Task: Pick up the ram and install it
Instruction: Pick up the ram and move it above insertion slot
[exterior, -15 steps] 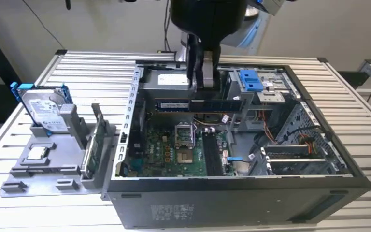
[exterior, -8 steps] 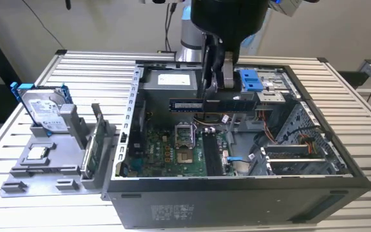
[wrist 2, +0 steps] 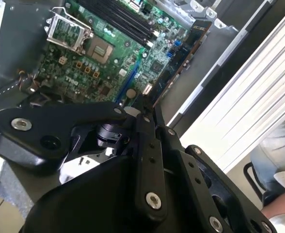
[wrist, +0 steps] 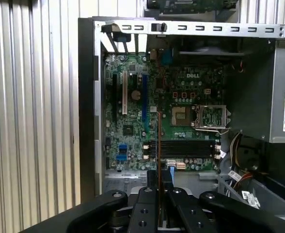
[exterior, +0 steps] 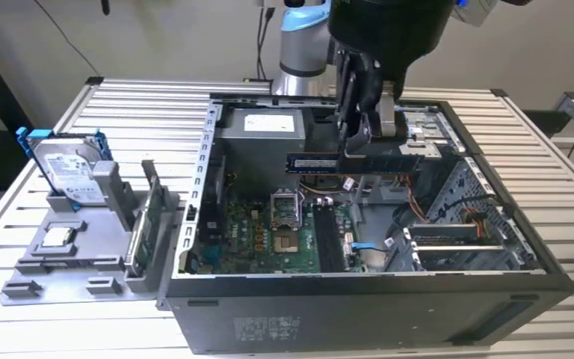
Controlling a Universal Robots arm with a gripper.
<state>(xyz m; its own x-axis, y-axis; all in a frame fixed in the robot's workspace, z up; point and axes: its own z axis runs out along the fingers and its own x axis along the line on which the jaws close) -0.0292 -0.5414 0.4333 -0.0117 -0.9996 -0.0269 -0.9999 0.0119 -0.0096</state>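
Holding the ram [exterior: 317, 163] pinched in the gripper [exterior: 372, 142], level and long edge down, hanging just under the fingers. Hovering over the open computer case [exterior: 207, 149]. Straight below the gripper, a green motherboard [exterior: 257, 232] with empty black memory slots [exterior: 325, 235]. Well off to one side, outside the case, a hard drive [exterior: 68, 168] upright in a grey holder [exterior: 68, 254].

We are looking at a pale slatted table [exterior: 128, 112] (its ribs are running across the exterior view). It is carrying an open computer case [exterior: 367, 318] toward the exterior view's right, with a grey plastic rack [exterior: 68, 258] sitting just beside it on the left.
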